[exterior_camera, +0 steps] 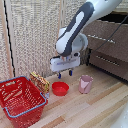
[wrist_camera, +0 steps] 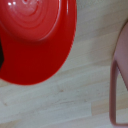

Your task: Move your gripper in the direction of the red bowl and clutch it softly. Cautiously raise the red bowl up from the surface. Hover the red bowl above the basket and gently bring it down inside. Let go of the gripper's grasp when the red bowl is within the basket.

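Observation:
The red bowl (exterior_camera: 60,88) sits upright on the wooden surface, between the basket and a pink cup. My gripper (exterior_camera: 64,74) hangs just above it, open, with its two blue-tipped fingers apart and nothing between them. In the wrist view the red bowl (wrist_camera: 35,42) fills a large part of the picture, seen from close above. The basket (exterior_camera: 36,92), red mesh with a blue-grey rim, stands at the exterior view's left, a short way from the bowl. I see nothing inside it.
A pink cup (exterior_camera: 86,84) stands just to the exterior view's right of the bowl, and its edge shows in the wrist view (wrist_camera: 119,75). A yellow-brown packet (exterior_camera: 39,81) lies between basket and bowl. A screen wall and a wooden drawer unit (exterior_camera: 107,47) stand behind.

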{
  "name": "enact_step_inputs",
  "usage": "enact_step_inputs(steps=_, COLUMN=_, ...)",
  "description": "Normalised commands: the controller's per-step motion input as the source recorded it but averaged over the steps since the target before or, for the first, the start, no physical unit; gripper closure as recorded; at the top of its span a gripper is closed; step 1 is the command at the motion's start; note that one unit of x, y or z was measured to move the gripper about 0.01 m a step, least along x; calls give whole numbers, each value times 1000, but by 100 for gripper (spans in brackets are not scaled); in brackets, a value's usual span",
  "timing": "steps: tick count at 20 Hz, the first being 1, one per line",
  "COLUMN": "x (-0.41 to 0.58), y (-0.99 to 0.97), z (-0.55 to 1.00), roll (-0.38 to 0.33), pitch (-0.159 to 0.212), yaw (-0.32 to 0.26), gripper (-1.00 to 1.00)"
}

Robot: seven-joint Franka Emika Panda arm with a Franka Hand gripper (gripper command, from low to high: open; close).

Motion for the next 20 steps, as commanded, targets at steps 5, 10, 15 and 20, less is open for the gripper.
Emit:
enact_step_inputs(steps=5, x=0, y=-57, z=-446, roll=-1, pitch=58, yaw=48, gripper=-100)
enact_step_inputs(steps=10, x=4, y=5, z=-296, roll=-16, pitch=28, yaw=39, gripper=100)
enact_step_inputs(steps=15, x=0, y=17, z=-126, roll=-9, pitch=20, yaw=13, gripper=100)
enact_step_inputs(steps=20, x=9, y=52, z=-69, roll=-17, pitch=30, yaw=0, gripper=100)
